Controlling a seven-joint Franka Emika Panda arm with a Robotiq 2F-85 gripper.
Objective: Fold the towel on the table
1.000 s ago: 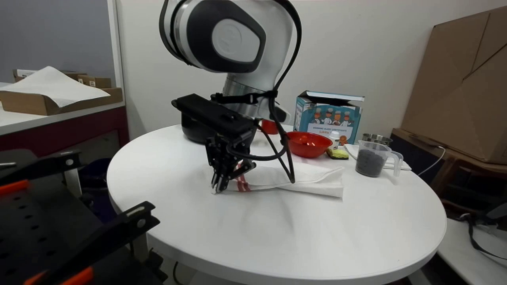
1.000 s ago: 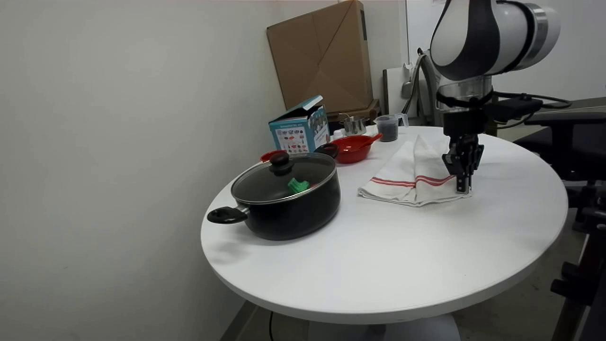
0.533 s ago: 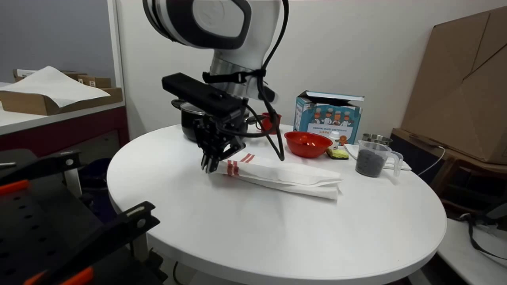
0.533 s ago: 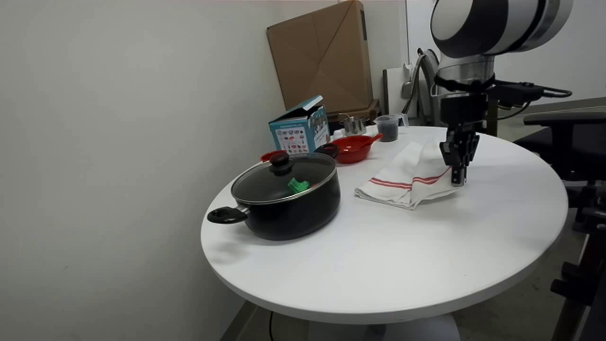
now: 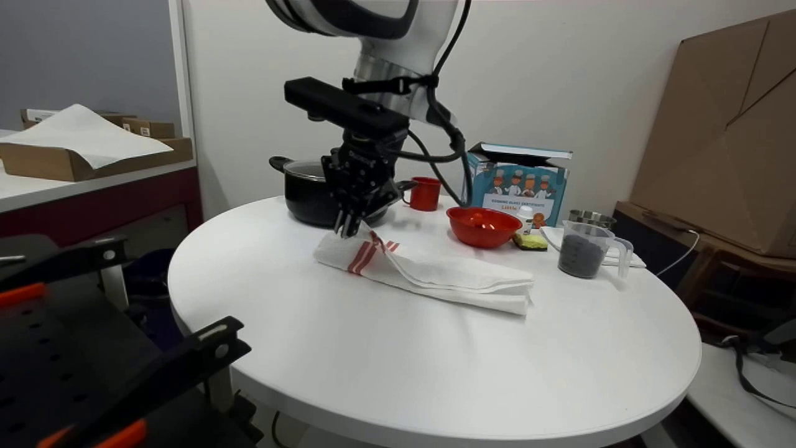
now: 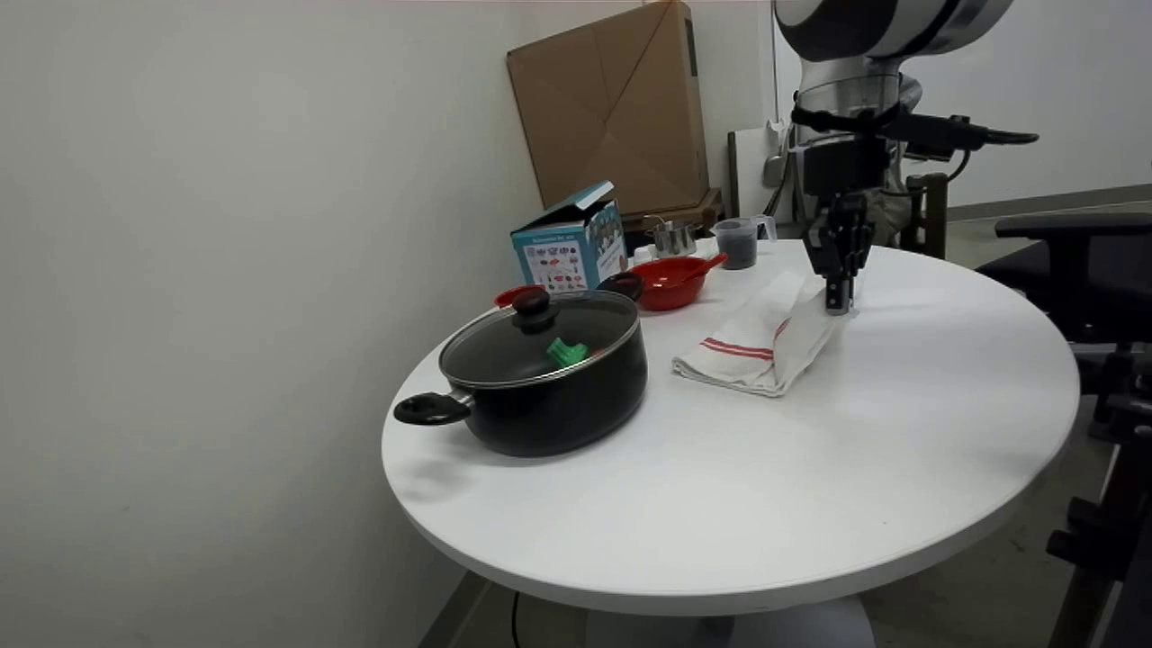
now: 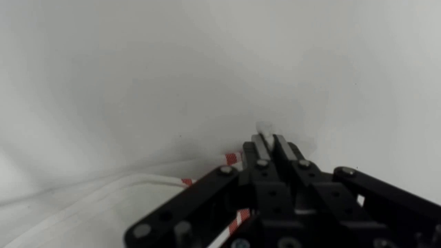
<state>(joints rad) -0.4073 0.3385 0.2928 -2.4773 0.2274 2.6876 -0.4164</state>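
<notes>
In an exterior view, the gripper (image 5: 346,228) pinches the towel (image 5: 460,279), seemingly by a raised corner; the rest lies on the table (image 5: 435,373), open top running to the near edge.

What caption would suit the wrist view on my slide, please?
The gripper pinches a bit of the red-striped towel over the white table.

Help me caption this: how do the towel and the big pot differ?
The towel is white, red-striped; the pot is black. The towel is pinched and partly raised by the gripper; the pot stands ungripped, lid on. Both are on the round white table.
</notes>
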